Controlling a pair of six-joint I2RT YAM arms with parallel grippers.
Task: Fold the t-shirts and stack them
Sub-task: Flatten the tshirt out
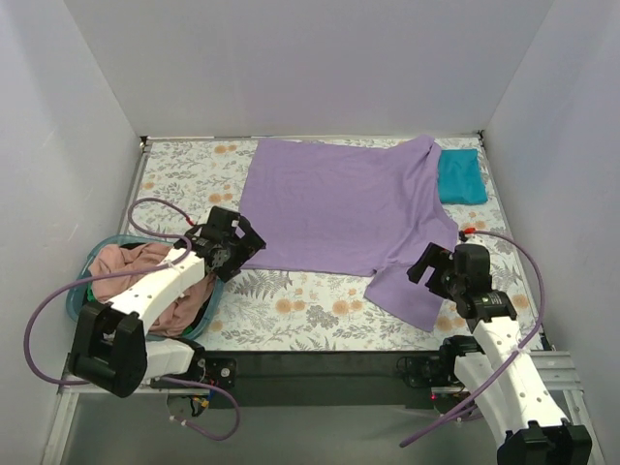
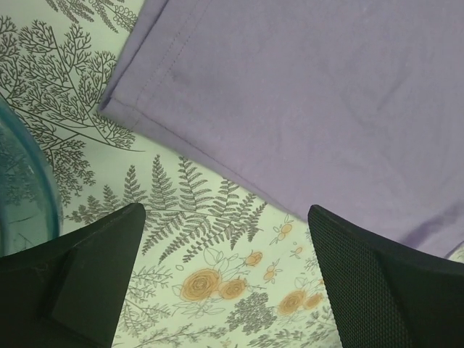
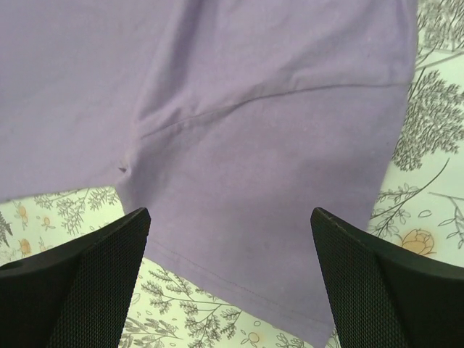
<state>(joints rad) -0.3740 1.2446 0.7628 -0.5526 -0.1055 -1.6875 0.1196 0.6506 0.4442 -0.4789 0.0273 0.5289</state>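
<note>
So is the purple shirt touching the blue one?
Touching. In the top view, a sleeve of the purple shirt lies right against the blue shirt, with no gap showing between them.

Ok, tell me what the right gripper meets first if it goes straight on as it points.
Most likely the lavender t-shirt, its near sleeve filling the view ahead of the open right gripper; nothing shows in between.
</note>
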